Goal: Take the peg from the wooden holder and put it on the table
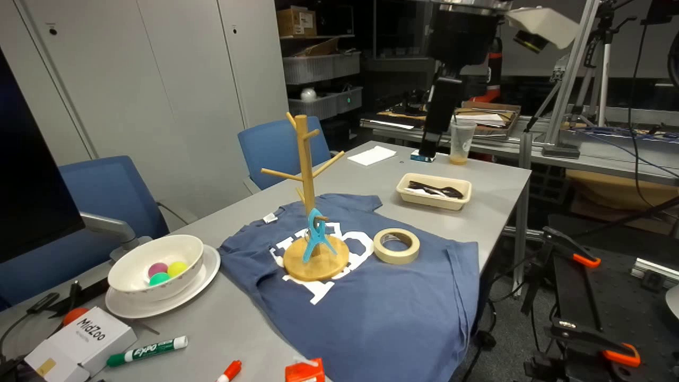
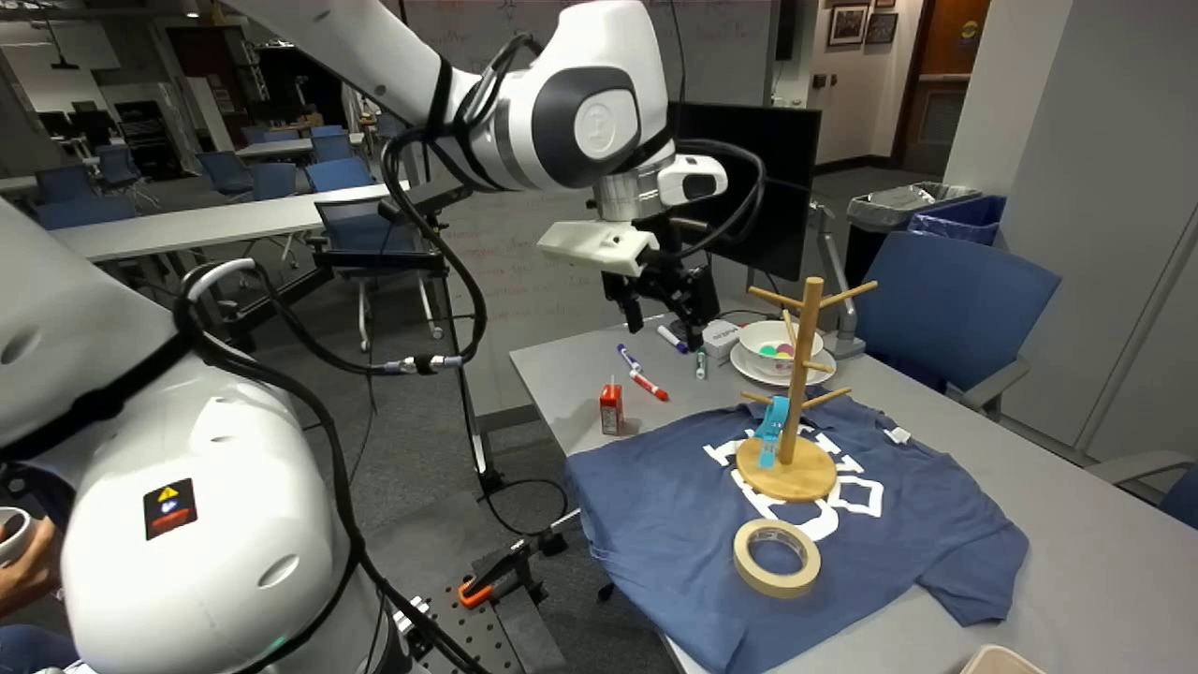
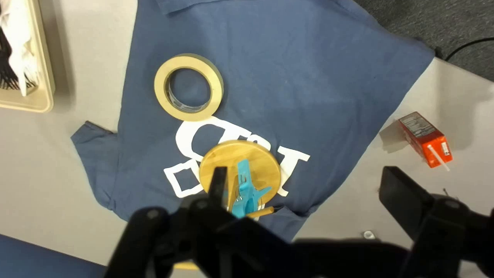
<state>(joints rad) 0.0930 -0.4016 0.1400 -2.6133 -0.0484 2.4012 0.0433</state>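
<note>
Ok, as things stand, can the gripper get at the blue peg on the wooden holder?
Probably yes, from the side: the gripper is open, and both exterior views show the peg largely uncovered. From straight above, the higher cross arms of the wooden holder may get in the way.

I see a white-lettered blue cloth T-shirt (image 3: pixel 270 85) overhanging a long edge of the table (image 2: pixel 1086 534), a round cream tape roll (image 3: pixel 189 61) on it, a beige rectangular tray (image 1: pixel 429 201) toward one corner, a boxy red carton (image 3: pixel 425 139) near that edge.

The blue peg (image 1: pixel 318 235) hangs low on the upright wooden holder (image 1: pixel 306 170).
</note>
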